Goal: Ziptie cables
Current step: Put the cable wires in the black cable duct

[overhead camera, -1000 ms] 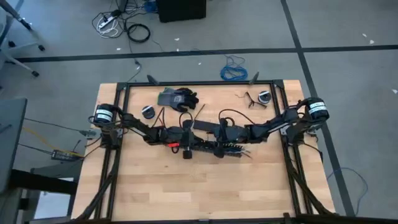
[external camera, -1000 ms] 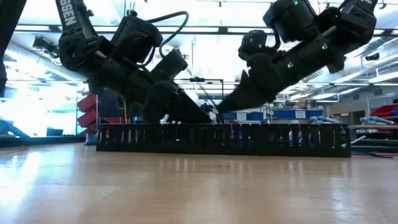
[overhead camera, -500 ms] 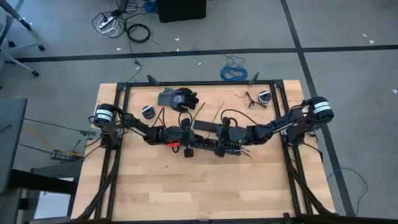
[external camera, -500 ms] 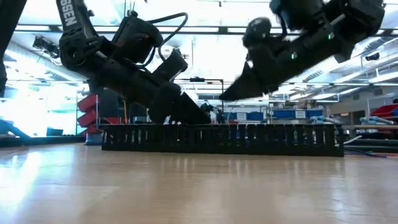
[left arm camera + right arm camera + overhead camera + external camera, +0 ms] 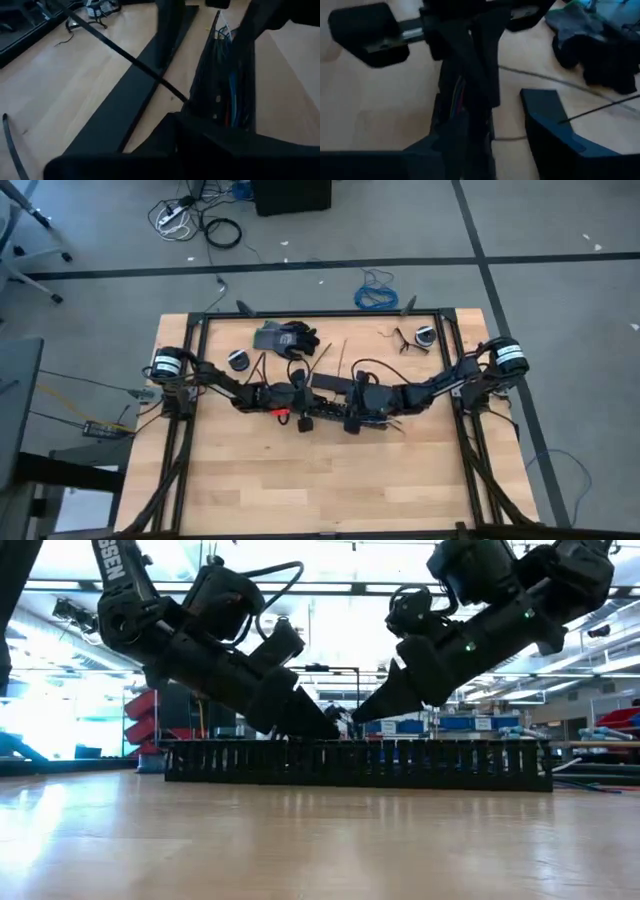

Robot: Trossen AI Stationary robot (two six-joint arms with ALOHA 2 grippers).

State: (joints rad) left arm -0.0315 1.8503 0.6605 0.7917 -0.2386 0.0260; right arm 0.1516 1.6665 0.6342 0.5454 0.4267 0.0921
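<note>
Centrally, cables (image 5: 227, 95) in slotted duct (image 5: 357, 762), between left end effector (image 5: 302, 406), right end effector (image 5: 350, 408)

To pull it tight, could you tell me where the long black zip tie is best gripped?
Probably on the zip tie at its free tail, which sticks out straight and clear of the slotted tray; come from above, closing across its thin width.
</note>
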